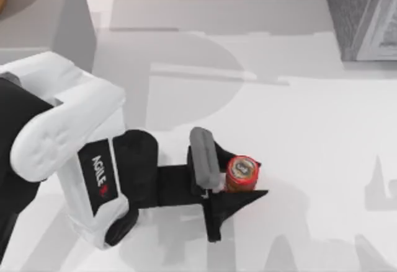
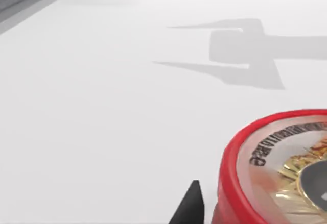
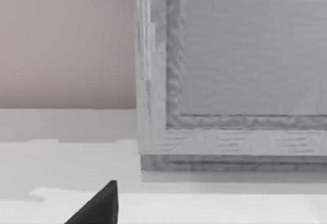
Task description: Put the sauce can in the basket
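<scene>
My left gripper straddles the sauce can at table's 6 o'clock, jaws apart. Stiff, light, prob. slick metal; I'd pinch mid-label.

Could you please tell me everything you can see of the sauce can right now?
The sauce can is a small red cylinder with an orange-yellow band on its side and a round silvery top with a dark centre mark and printed lettering near the rim, seen close in the left wrist view. It stands upright on the white table, a little right of the middle and toward the near edge. The left gripper straddles it, one dark finger on each side, close against it; whether they press it cannot be told.
</scene>
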